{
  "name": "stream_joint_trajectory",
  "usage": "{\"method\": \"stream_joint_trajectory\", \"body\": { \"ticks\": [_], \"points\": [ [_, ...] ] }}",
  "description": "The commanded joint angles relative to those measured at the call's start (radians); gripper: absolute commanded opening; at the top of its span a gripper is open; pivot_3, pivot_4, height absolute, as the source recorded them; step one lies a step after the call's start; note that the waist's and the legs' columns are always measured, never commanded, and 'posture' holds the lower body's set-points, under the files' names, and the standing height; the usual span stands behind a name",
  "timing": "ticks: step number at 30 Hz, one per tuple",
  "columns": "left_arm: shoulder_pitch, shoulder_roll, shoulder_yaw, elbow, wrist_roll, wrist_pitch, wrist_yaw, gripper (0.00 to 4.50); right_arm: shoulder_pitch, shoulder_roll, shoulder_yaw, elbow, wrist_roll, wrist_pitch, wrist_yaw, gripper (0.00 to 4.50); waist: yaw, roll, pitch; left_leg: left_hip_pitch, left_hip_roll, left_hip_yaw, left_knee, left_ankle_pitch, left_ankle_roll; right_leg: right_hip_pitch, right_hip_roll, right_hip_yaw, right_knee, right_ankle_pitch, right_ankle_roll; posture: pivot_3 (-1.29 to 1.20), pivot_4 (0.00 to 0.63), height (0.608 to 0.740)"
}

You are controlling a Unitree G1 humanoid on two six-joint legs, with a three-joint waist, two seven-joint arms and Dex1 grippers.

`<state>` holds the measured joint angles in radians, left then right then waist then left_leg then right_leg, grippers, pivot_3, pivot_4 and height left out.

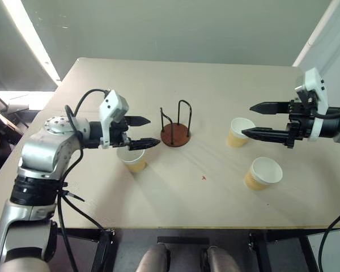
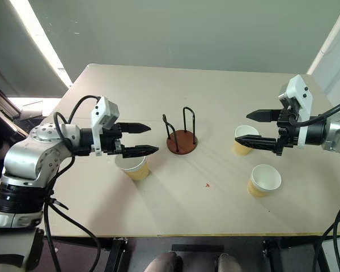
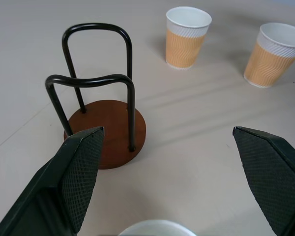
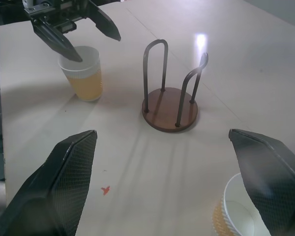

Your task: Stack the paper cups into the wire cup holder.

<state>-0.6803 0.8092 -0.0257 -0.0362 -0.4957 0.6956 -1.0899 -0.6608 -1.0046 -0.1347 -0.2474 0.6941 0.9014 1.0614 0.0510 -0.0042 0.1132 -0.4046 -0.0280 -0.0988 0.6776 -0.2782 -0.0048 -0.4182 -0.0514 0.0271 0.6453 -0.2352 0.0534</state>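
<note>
Three paper cups [image 1: 263, 173] stand unmarked around the wire cup holder [image 1: 175, 135]; left tool [image 1: 145, 132] and right tool [image 1: 254, 120] released.

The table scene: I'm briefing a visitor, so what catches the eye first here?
The wire cup holder stands empty mid-table, its brown base bare. Three paper cups stand upright around it: one under the open left gripper, one by the open right gripper, and one nearer the front edge.

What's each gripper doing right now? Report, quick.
Left gripper: open, holding nothing, above a paper cup.
Right gripper: open, holding nothing.
</note>
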Motion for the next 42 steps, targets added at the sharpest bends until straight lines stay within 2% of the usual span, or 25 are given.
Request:
{"method": "stream_joint_trajectory", "body": {
  "ticks": [1,14,31,42],
  "points": [
    [-0.039,-0.014,-0.018,0.001,0.018,-0.010,-0.002,4.50,-0.008,-0.019,-0.021,-0.032,0.015,0.000,0.003,4.45,0.000,0.000,0.000,0.000,0.000,0.000,0.000,0.000,0.000,0.000,0.000,0.000,0.000,0.000,0.000,0.00,0.150,0.740],
    [-0.088,-0.083,-0.086,0.086,0.127,-0.057,0.030,4.50,-0.004,-0.018,-0.027,-0.034,0.014,0.008,-0.006,4.45,0.002,0.000,0.000,0.000,0.000,0.000,0.000,0.000,0.000,0.000,0.000,0.000,0.000,0.000,0.000,0.00,0.150,0.740],
    [-0.181,-0.241,-0.146,0.240,0.236,-0.152,0.055,4.50,0.027,-0.030,-0.063,-0.063,0.037,0.029,-0.034,4.45,0.004,0.000,0.000,0.000,0.000,0.000,0.000,0.000,0.000,0.000,0.000,0.000,0.000,0.000,0.001,0.00,0.150,0.740],
    [-0.238,-0.363,-0.166,0.431,0.342,-0.303,0.134,4.50,0.026,-0.025,-0.060,-0.065,0.046,0.030,-0.053,4.45,0.009,0.000,0.000,-0.001,0.000,0.000,0.001,0.000,0.001,0.001,0.000,0.000,0.000,0.001,0.002,0.00,0.150,0.740]
  ]
}}
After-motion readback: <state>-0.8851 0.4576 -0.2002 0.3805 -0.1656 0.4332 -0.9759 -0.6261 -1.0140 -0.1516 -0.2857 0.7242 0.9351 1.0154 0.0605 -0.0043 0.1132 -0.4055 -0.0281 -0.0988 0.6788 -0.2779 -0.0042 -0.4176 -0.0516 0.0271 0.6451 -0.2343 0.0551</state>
